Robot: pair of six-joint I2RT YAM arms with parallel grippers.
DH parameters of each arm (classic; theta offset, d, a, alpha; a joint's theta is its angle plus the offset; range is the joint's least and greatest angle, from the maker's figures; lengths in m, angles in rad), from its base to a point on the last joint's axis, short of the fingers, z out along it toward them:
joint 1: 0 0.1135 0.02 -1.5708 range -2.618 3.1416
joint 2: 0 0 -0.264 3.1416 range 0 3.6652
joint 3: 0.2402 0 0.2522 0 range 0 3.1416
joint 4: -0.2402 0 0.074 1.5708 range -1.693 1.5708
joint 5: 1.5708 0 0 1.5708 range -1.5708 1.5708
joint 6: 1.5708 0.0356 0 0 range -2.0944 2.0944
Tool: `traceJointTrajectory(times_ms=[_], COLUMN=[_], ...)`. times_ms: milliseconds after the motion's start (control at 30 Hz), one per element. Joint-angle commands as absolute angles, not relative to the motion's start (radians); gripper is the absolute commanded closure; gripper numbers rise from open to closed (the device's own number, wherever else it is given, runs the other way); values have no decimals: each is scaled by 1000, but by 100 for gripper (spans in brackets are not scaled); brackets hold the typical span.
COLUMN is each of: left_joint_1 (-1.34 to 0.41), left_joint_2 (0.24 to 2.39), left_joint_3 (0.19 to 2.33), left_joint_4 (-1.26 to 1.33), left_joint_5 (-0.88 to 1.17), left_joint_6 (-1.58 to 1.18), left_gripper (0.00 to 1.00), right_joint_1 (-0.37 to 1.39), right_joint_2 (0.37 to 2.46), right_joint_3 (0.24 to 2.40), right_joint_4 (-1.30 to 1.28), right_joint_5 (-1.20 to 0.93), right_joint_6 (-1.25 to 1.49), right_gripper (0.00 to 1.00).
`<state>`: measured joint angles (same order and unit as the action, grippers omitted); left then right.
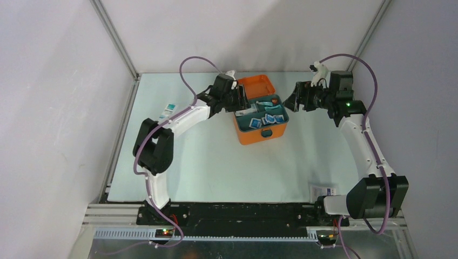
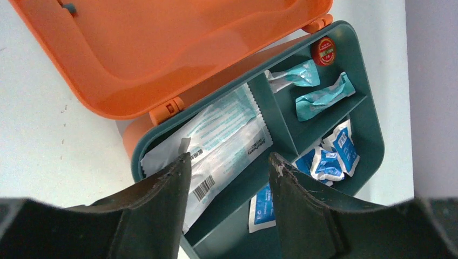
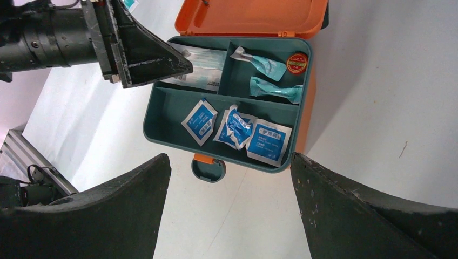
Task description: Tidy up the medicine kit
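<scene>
Left pincer point(image 2: 229, 159) released, poised over a long barcoded packet point(image 2: 227, 135); right pincer point(image 3: 229, 159) gapes empty. Medicine kit point(image 1: 263, 135) sits between them, long axis roughly pincer to pincer, lid point(image 1: 258, 85) open on the far side, teal latch point(image 3: 208, 168) nearside. Red sticker point(image 3: 297, 62) unreadable.

Barcode on white pouch point(image 2: 204, 187); other print illegible

pale table point(image 1: 216, 167) carries the open medicine kit point(image 1: 262, 135).
</scene>
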<state>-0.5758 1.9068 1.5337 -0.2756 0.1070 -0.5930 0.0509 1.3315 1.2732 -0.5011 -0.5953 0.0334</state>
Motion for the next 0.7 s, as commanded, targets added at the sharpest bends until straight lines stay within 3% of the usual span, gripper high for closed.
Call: traceJointTrajectory(times_ms=[0, 300, 500, 667], left_joint_1=[-581, -580, -531, -439], left_joint_2=[1940, 1929, 1783, 1623], left_joint_3=[1560, 1646, 1696, 1594], left_joint_4=[-276, -275, -283, -349], left_joint_5=[90, 136, 182, 163], left_joint_6=[-587, -508, -352, -189], left_gripper=[40, 40, 40, 37], right_joint_1=[44, 29, 22, 17], right_joint_2=[1324, 1309, 1302, 1300], right_joint_3=[1273, 1270, 1268, 1254], right_joint_4=[-479, -482, -480, -470], right_joint_5=[-600, -597, -608, -615], right_joint_6=[36, 31, 37, 39], right_gripper=[14, 14, 14, 14])
